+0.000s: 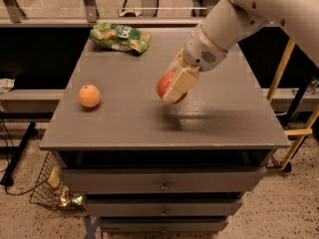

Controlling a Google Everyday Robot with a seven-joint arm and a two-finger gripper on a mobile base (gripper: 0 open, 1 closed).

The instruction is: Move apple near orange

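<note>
The red apple [164, 85] is held in my gripper [174, 86], whose cream fingers [180, 83] are shut on it, lifted a little above the grey table top [129, 118] near its middle. Its shadow lies on the table just below and to the right. The orange [89, 95] rests on the table at the left, well apart from the apple. My white arm reaches in from the upper right.
A green snack bag [120, 37] lies at the table's back left. Drawers are below the table's front edge. A wire basket [50, 188] with clutter stands on the floor at lower left. A wooden stand [299, 128] is at the right.
</note>
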